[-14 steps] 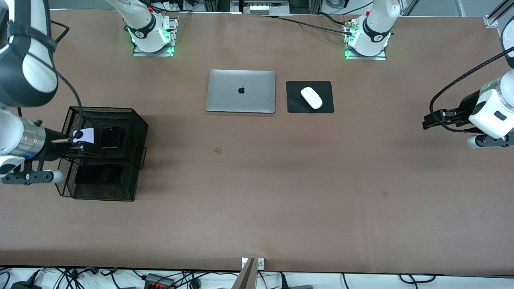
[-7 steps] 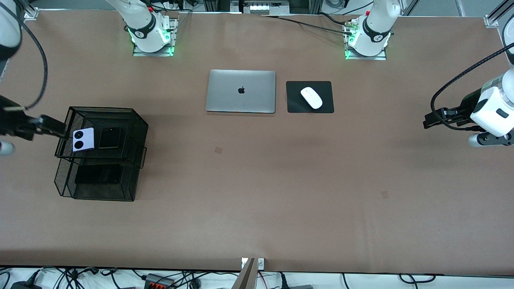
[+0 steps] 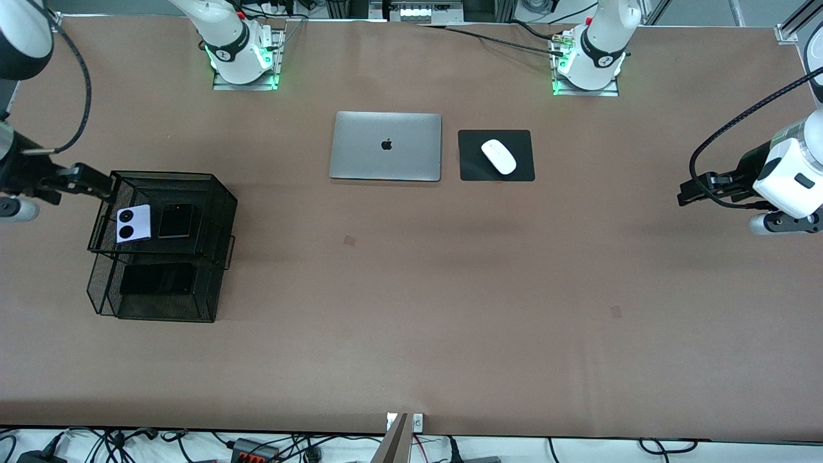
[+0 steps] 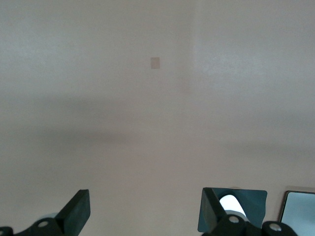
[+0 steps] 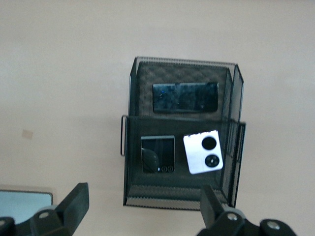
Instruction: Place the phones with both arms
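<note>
Right gripper (image 3: pixel 96 185): fingers wide apart, holding nothing, at the rack's upper edge.
Rack (image 3: pixel 218 193): black mesh, two tiers, toward the right arm's end.
Lavender phone (image 3: pixel 134 224): upper tier, beside the black flip phone (image 3: pixel 175 220).
Long black phone (image 3: pixel 157 279): lower tier.
Left gripper (image 3: pixel 697 190): waiting, fingers spread, empty.
Risk: a low-moving right gripper could snag the mesh and jolt the phones.

high front overview, wrist cameras looking down
</note>
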Available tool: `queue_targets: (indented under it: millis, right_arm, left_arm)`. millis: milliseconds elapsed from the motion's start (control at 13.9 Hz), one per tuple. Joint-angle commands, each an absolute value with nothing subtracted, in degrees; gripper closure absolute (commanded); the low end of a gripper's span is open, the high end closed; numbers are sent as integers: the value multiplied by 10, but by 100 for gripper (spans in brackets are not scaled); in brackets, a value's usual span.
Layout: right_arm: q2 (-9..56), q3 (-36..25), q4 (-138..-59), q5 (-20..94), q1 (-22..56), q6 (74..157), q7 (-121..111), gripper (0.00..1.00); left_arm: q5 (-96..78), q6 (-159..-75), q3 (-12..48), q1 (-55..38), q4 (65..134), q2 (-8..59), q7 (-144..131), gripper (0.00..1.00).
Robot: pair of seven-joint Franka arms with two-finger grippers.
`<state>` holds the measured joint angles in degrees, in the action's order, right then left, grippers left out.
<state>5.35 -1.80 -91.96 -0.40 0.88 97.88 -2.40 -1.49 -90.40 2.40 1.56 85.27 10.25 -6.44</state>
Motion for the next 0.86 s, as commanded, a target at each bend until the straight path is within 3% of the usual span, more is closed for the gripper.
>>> queue_targets:
  millis: [0,790]
  right_arm:
    - [-2,-18,-980,-10,5,980,-25,0]
    - [4,-18,-968,-10,4,974,-25,0]
  left_arm:
    - [-23,-902,25,17,851,97,-69,0]
    - [-24,-899,25,15,850,97,-69,0]
